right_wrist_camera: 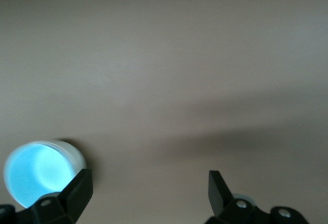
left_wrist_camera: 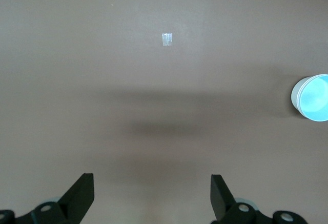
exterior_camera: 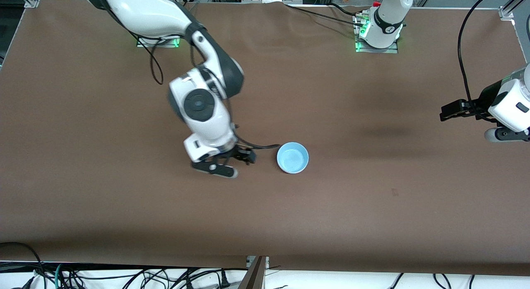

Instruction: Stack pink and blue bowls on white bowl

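Note:
The light blue bowl stands upright in the middle of the brown table. It also shows as the blue bowl and the blue bowl in the wrist views. A white wall shows below its rim, which looks like the white bowl under it. The pink bowl is hidden. My right gripper hangs open and empty just beside the bowl, toward the right arm's end, and its own view shows this right gripper beside the bowl. My left gripper waits open over the left arm's end, seen as the left gripper above bare cloth.
The brown cloth covers the whole table. A small pale tape mark lies on it below the left arm. The right wrist's black cable loops close to the bowl. Loose cables run along the table's edge nearest the front camera.

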Available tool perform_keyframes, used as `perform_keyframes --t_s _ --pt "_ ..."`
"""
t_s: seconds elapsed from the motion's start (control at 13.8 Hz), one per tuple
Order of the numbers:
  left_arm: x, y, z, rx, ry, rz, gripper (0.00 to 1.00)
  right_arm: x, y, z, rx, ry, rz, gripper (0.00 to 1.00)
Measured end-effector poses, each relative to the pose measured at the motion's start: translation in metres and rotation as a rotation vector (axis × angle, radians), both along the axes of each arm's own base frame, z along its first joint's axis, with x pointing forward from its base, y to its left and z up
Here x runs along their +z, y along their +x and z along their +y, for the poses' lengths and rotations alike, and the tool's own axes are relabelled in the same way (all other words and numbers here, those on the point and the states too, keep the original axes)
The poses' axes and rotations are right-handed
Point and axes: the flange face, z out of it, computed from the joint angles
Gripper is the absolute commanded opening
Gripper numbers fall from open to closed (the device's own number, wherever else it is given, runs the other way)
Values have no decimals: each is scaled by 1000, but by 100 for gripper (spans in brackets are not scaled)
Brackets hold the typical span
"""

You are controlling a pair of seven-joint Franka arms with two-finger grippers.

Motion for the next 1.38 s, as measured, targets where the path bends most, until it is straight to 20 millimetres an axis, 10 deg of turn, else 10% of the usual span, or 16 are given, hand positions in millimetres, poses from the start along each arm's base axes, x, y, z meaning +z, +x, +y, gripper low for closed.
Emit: perform_keyframes --t_s 0.36,0.87,1.16,1.38 --pt "6 4 0 1 -2 -17 100 70 11 -114 222 -76 103 100" --pt "9 5 2 3 -2 -24 100 201 -49 -255 189 -66 133 100" --pt "9 5 1 1 -3 -23 100 237 -113 -285 178 -54 120 100" --pt "8 5 0 0 -3 -23 100 235 -120 -287 179 -52 109 100"
